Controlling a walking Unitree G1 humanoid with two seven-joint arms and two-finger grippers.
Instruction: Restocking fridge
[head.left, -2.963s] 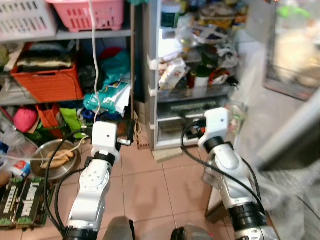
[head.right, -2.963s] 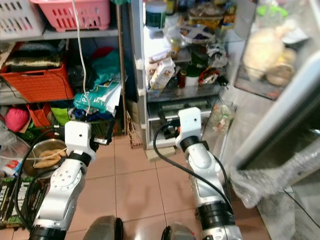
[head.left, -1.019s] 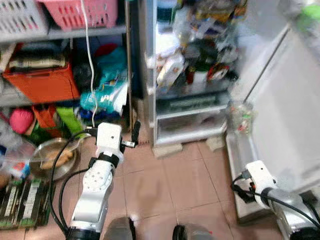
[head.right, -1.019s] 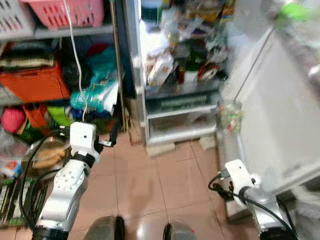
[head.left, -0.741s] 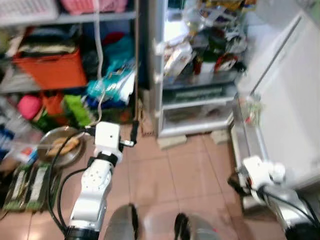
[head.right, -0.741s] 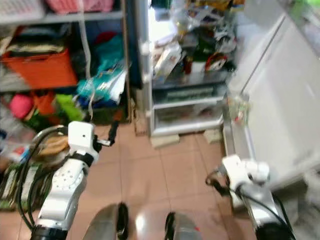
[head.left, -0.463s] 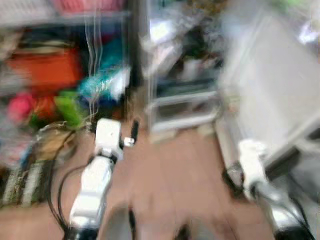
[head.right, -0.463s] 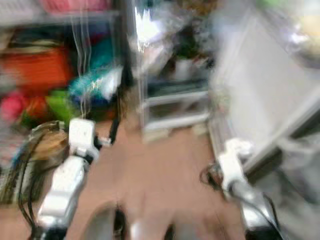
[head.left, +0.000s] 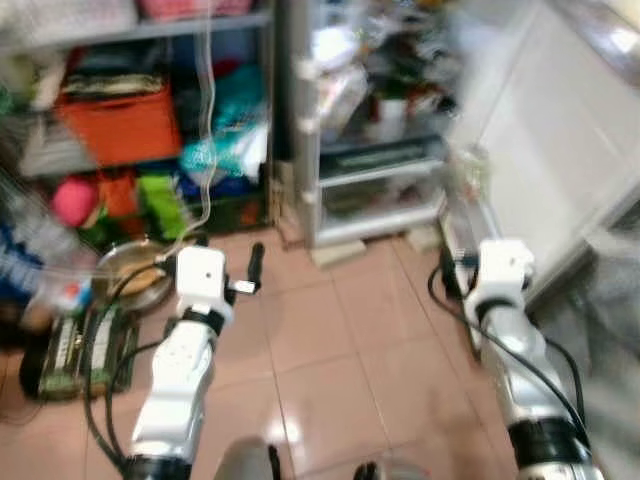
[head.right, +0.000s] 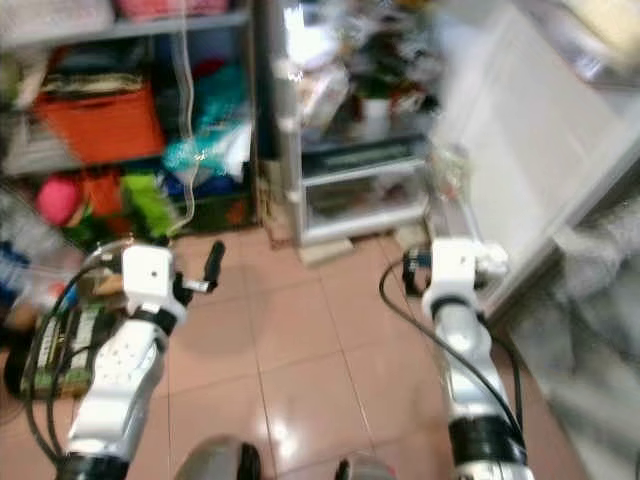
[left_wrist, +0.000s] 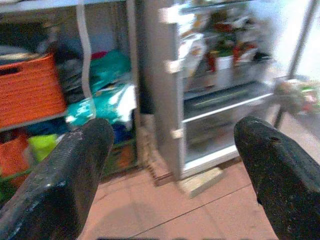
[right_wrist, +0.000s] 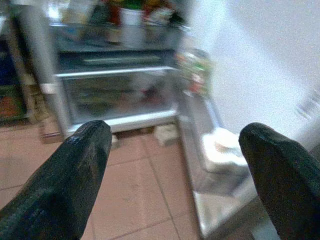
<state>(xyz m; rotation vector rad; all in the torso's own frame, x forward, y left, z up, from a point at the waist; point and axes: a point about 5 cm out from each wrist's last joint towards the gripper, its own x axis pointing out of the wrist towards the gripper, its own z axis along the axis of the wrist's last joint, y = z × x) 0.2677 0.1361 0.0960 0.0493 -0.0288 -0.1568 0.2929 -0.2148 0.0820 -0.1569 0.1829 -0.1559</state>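
1. Left gripper (left_wrist: 170, 170): fingers (left_wrist: 55, 185) spread wide, nothing between them. Raised over the tiled floor (head.left: 330, 350), aimed at the fridge and the shelving beside it.
2. Right gripper (right_wrist: 175, 175): fingers (right_wrist: 285, 175) also wide apart, empty. Held above the floor close to the bottom edge of the open fridge door (head.left: 540, 130), pointing at the fridge's lower drawers.
3. Fridge (head.left: 380, 130): stands open straight ahead, upright, long axis vertical. Door swung out to the robot's right, its inner face turned to the camera.
4. Fridge shelves crowded with packets, jars and bottles; head views too blurred to name them. Two clear drawers (right_wrist: 120, 95) at the bottom, stacked.
5. Door's bottom rack (right_wrist: 210, 145) holds a small white container (right_wrist: 222, 142); a clear bag with green and red contents (right_wrist: 195, 72) sits at the rack's end nearest the fridge body.
6. Storage shelving (head.left: 150, 120) left of the fridge: orange crate (head.left: 120, 125), teal bags (left_wrist: 107, 95), a pink round item (head.left: 72, 200) lower down.
7. Metal bowl (head.left: 135, 270) on the floor in front of the shelving, beside the left arm (head.left: 180, 370). Green-labelled packs (head.left: 80, 345) lie flat next to it.
8. White cord (head.left: 205, 110) hangs down in front of the shelving.
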